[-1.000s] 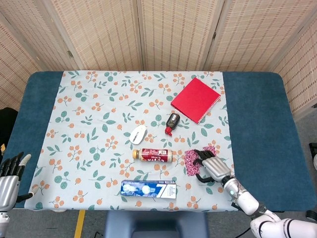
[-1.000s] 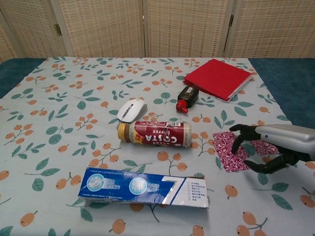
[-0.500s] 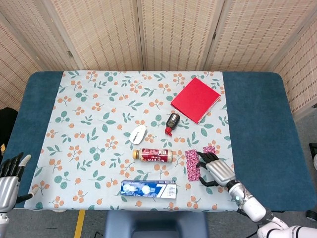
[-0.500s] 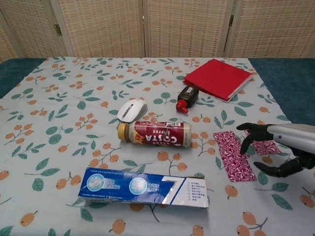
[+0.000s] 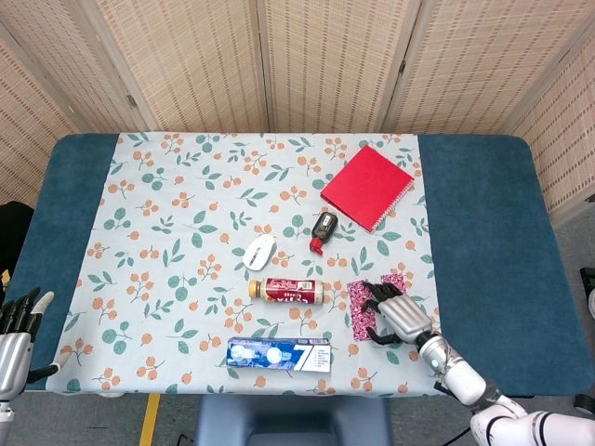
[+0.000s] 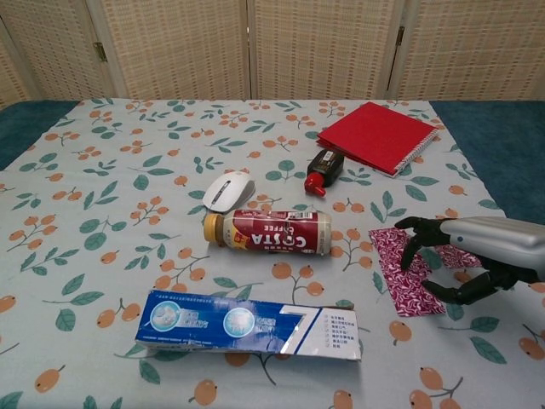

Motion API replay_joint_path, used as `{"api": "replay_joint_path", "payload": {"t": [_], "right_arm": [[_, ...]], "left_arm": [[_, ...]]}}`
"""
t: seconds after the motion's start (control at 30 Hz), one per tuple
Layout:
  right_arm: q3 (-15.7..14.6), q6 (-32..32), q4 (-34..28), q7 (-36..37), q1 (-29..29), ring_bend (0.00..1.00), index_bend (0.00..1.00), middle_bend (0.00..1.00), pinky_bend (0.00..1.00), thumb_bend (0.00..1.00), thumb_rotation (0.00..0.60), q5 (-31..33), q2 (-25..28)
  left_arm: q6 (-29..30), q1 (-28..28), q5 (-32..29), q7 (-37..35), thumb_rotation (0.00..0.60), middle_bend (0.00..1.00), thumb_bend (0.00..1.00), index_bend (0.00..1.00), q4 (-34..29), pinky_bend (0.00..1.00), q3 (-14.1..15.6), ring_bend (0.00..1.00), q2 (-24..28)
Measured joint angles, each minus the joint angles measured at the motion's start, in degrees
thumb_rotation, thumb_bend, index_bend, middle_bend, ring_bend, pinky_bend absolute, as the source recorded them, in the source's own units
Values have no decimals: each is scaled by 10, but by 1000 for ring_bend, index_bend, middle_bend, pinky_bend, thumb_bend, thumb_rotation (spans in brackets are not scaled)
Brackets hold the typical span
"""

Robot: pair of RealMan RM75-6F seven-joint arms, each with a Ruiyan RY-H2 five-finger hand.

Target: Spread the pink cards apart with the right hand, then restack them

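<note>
since half a second ago the right hand (image 6: 464, 256) has been brought back leftward over the pink cards (image 6: 400, 274), its fingertips (image 6: 407, 256) now set down on the long card where before they hung just off its right edge. the cards lie on the floral cloth near the right front of the counter (image 5: 483, 223), just right of the costa coffee bottle (image 6: 268, 232), one long strip angled toward the front and a second piece (image 5: 394, 280) showing past the hand on its far side; this split suggests the spread is done and the fingers are placed to rake the cards together. the fingers are arched and apart, pressing down rather than clamped on anything. how much the two pieces overlap is hidden beneath the palm, and the number of cards cannot be made out. the left hand (image 5: 17, 325) is cut off at the frame's lower left corner, fingers extended and holding nothing.
</note>
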Motion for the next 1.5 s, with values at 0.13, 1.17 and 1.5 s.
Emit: {"api": "replay_joint_path", "payload": {"t": [0.13,1.17,1.5], "right_arm": [[-10,7,-6,-1,-8,0,289,0,0,507,354,-7,5],[28,49,-13,-15,-27,0,139,0,0,425,386,31,65],[40,-13,32,-66,8,0,139,0,0,420,390,95,41]], "left_arm": [[0,-1,2,1,600,4,242,88,-1,0,0,33,0],[-6,-6,10,0,600,4,242,87,-5,0,2,33,0],[-15,-7,6,6,600,4,242,87,-16,0,5,33,7]]}}
